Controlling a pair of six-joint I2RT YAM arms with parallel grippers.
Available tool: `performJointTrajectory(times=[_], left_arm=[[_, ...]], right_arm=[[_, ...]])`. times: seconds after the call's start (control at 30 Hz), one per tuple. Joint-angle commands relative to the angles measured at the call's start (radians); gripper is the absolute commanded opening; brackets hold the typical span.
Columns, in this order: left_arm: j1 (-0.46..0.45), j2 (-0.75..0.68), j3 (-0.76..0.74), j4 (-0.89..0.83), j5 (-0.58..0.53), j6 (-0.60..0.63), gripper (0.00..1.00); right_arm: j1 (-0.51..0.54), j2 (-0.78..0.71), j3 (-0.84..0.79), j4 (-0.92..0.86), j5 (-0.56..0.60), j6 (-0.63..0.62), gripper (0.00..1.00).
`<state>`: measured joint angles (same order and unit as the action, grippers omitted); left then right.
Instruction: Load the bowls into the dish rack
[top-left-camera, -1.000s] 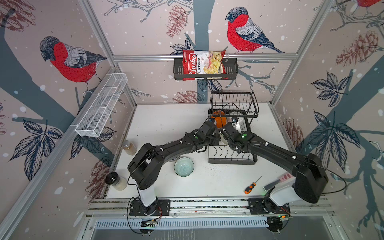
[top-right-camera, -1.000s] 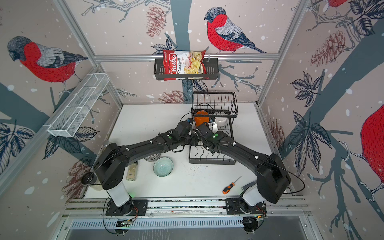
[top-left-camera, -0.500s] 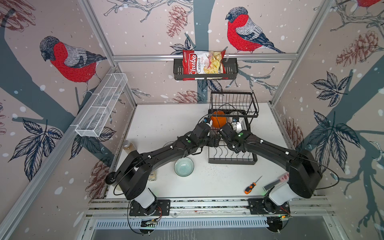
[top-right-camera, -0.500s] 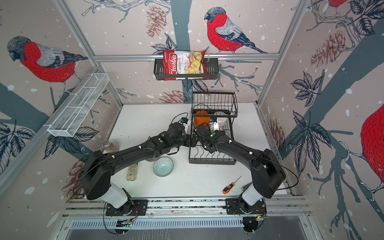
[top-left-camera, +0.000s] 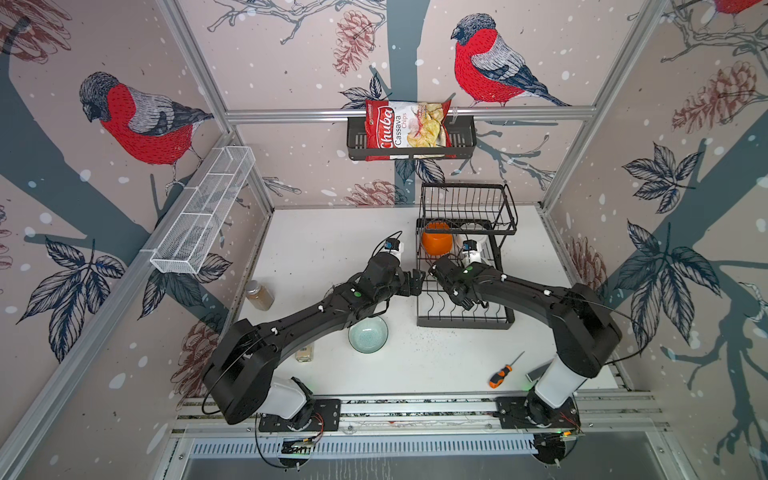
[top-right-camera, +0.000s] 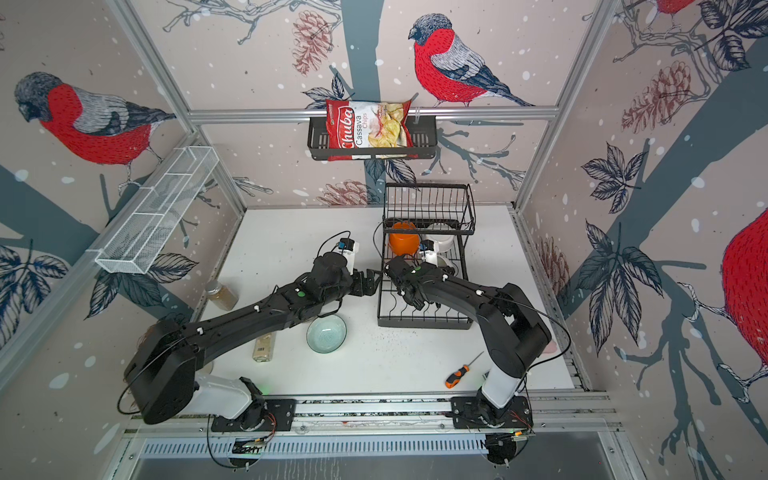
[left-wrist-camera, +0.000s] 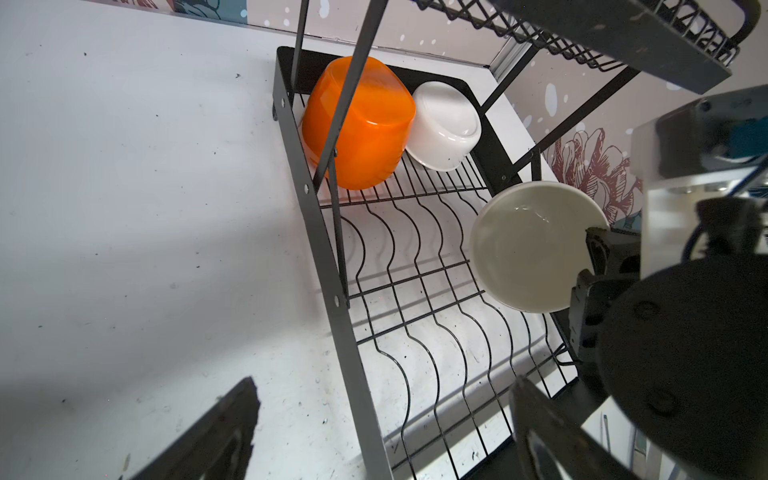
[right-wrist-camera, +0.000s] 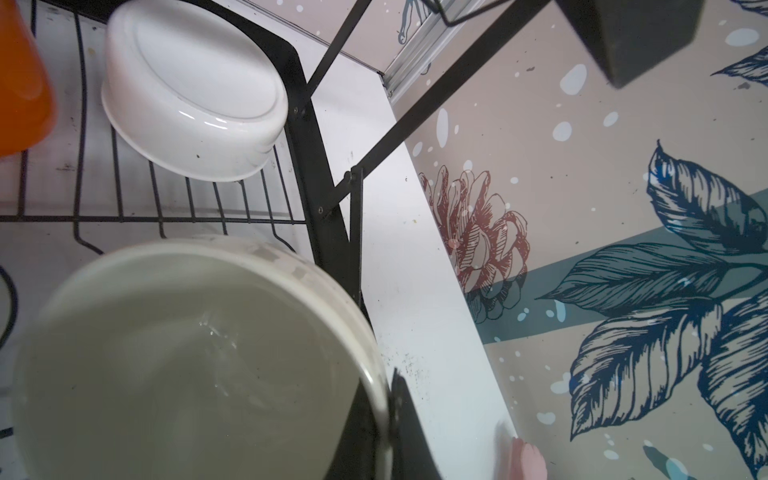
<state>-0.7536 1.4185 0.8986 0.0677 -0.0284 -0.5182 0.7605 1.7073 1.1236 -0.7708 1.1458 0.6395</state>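
The right gripper (left-wrist-camera: 592, 266) pinches the rim of a round cream ceramic bowl (left-wrist-camera: 528, 249) over the bottom of the big black wire dish rack (left-wrist-camera: 321, 241). The left gripper (top-left-camera: 417, 284) is spread wide and empty beside it.

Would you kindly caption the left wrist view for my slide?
Right gripper holds a cream bowl over the dish rack; orange bowl and white bowl sit inside.
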Motion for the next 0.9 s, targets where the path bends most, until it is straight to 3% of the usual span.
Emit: performJointTrajectory(times=[0.0, 0.23, 0.57, 0.87], left_arm=[[0.006, -0.015, -0.011, 0.039, -0.006, 0.004, 0.94], [0.017, -0.033, -0.031, 0.043, -0.008, 0.004, 0.94], [0.031, -0.042, -0.043, 0.044, -0.005, 0.010, 0.94], [0.040, -0.052, -0.055, 0.043, -0.008, 0.012, 0.94]], right_arm=[[-0.005, 0.014, 0.014, -0.026, 0.097, 0.058, 0.00], [-0.017, 0.086, 0.077, -0.162, 0.197, 0.163, 0.00], [-0.024, 0.254, 0.206, -0.481, 0.281, 0.454, 0.00], [-0.041, 0.262, 0.207, -0.372, 0.275, 0.347, 0.00]])
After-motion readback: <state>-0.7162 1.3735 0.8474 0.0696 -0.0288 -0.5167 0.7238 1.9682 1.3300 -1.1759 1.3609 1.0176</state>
